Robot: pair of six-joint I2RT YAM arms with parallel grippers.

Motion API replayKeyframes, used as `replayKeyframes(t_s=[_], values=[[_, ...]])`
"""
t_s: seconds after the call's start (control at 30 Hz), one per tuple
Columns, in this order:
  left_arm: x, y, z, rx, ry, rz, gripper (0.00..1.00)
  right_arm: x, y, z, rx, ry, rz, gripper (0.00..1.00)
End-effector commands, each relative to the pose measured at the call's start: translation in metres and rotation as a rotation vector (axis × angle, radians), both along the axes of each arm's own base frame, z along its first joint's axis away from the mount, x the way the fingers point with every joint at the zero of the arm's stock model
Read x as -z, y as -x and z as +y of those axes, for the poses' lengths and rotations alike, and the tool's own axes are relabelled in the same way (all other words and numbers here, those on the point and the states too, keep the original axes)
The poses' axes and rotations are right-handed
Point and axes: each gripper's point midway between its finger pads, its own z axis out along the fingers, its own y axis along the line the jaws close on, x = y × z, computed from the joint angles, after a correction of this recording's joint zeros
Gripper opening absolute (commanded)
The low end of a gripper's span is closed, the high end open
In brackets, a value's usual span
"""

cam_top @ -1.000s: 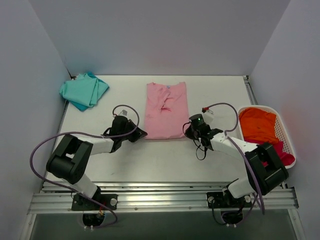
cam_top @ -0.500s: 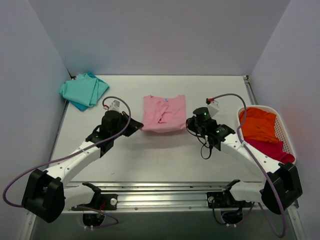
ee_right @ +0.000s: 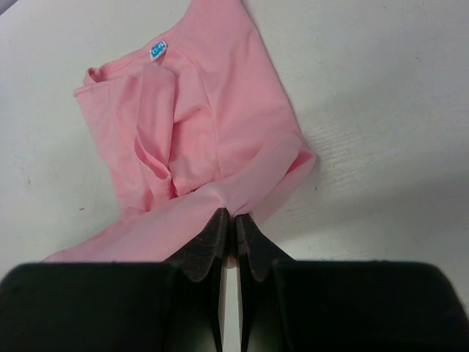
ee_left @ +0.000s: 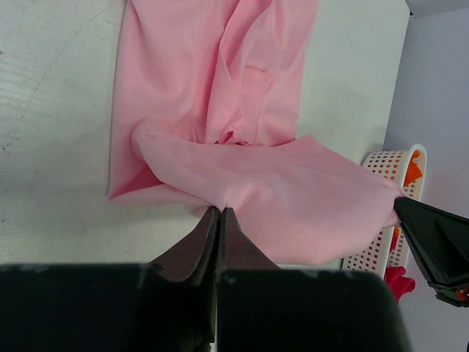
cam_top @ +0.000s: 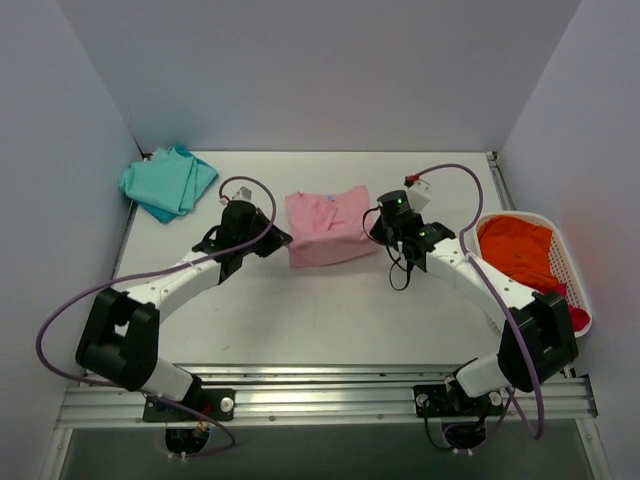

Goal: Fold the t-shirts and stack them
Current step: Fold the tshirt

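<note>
Hem of pink shirt [cam_top: 325,228], mid-frame, pinched tight by L gripper [ee_left: 218,214] & R gripper [ee_right: 228,215]; held up to fold toward collar.

ROBOTICS LAB: A white bench [cam_top: 330,315] stands boxed in on three sides by bare, pale walls [cam_top: 320,70]. A left arm [cam_top: 170,288] and a right arm [cam_top: 480,285] are bolted to an aluminium rail [cam_top: 320,408] at its near edge, with purple cables [cam_top: 40,345] looping off both machines.
</note>
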Motion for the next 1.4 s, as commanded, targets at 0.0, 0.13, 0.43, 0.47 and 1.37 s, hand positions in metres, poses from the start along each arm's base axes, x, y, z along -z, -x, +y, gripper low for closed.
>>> replayKeyframes(t_s=[0.0, 0.13, 0.43, 0.47, 1.37], values=[[-0.034, -0.029, -0.009, 0.014, 0.036, -0.106, 0.02, -0.015, -0.016, -0.006, 0.027, 0.023, -0.032, 0.00], [-0.031, -0.036, -0.017, 0.028, 0.053, -0.106, 0.02, -0.011, -0.027, -0.007, 0.039, 0.042, -0.020, 0.00], [-0.032, -0.049, -0.021, 0.037, 0.045, -0.108, 0.02, -0.001, -0.049, -0.008, 0.056, 0.056, 0.007, 0.00], [-0.030, -0.052, -0.021, 0.038, 0.042, -0.105, 0.02, -0.004, -0.055, -0.007, 0.058, 0.050, -0.001, 0.00], [-0.029, -0.205, 0.082, -0.075, -0.129, -0.059, 0.94, -0.033, -0.202, -0.032, 0.128, -0.019, -0.182, 1.00]])
